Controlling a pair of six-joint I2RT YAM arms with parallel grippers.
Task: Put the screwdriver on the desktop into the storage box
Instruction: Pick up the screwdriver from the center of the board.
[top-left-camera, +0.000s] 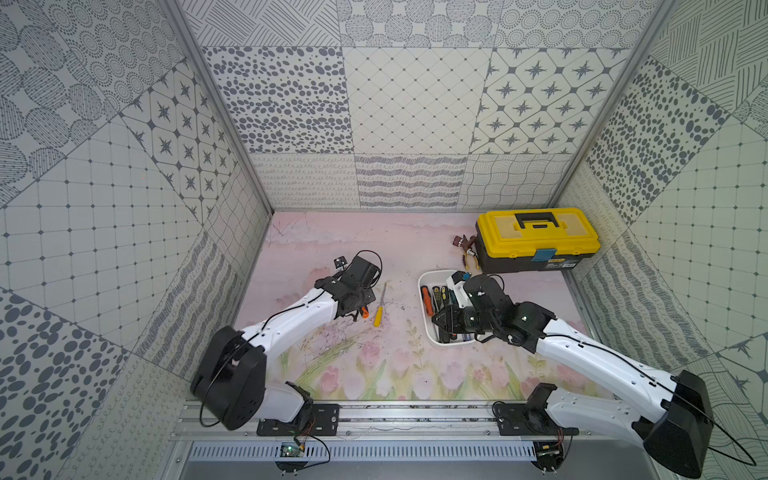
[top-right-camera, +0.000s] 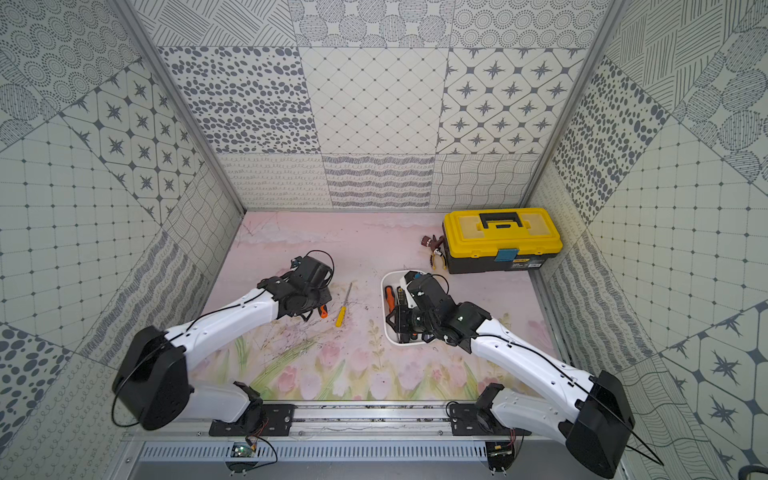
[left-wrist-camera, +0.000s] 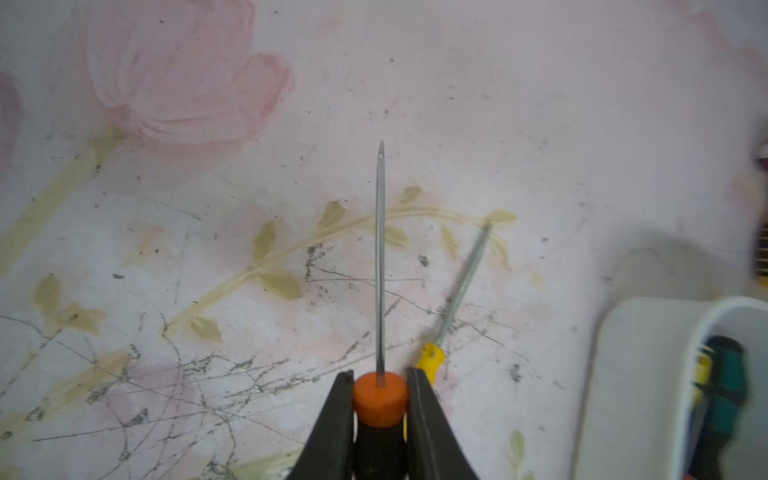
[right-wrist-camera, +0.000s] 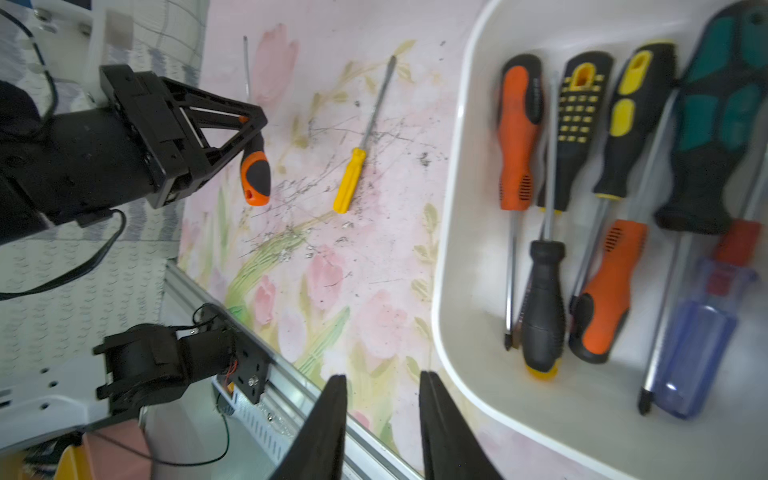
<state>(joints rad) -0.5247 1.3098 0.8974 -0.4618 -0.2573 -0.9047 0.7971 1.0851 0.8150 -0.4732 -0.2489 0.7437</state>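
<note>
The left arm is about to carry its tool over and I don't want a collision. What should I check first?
1. Grip: left gripper shut on the orange-black screwdriver: ok.
2. Tip clear of the desktop: cannot tell.
3. The right gripper open and empty: ok.
4. It is clear of the storage box: not ok, hangs over it in both top views.
5. Bare floor free in the box: ok.
6. Path: the yellow screwdriver lies flat in between: ok if carried high.
</note>
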